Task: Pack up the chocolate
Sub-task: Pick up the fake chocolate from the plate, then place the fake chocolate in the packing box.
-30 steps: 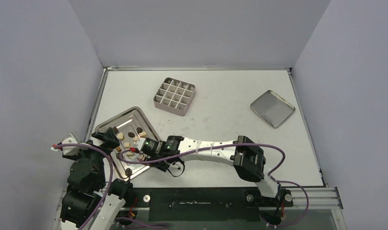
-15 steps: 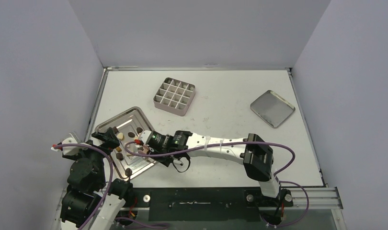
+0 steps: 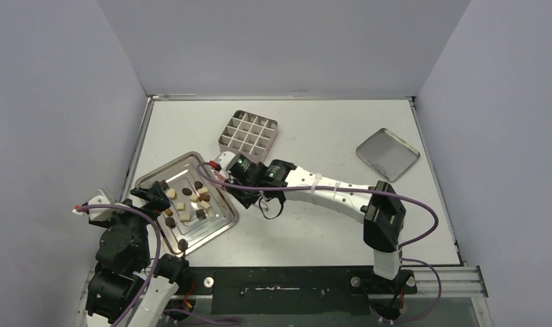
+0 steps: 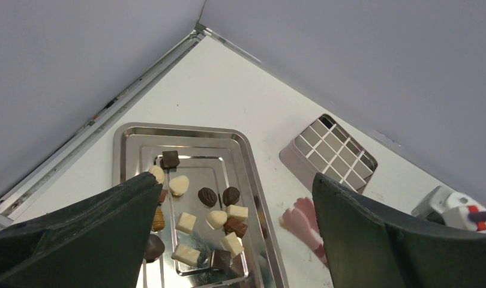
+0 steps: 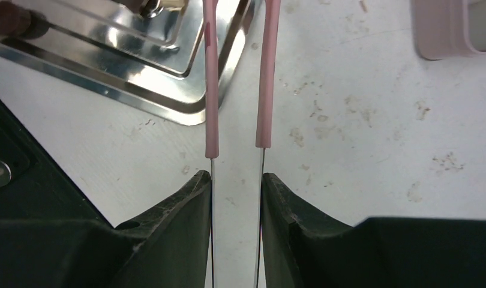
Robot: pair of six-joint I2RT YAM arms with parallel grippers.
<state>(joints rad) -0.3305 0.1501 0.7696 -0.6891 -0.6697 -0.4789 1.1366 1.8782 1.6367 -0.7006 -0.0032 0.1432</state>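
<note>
Black left claw (image 4: pixel 233 180) hangs released, jaws wide, over the table's (image 3: pixel 328 225) near left corner. Just beyond, the silver tray (image 3: pixel 215 231) holds the chocolate (image 3: pixel 188 201), a dozen or so brown, tan and white pieces. The right claw (image 5: pixel 236 180), clenched on pink-tipped tweezers (image 5: pixel 211 90), has left the tray and now sits between it and the gridded tin (image 3: pixel 249 137).

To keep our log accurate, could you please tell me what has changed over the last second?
The right hand, shut on pink-tipped metal tweezers, drew back off the silver stepped metal tray toward the square gridded tin; whether the tips hold anything is unclear. The left hand, tray, tin and the grey square metal lid stayed put.
</note>
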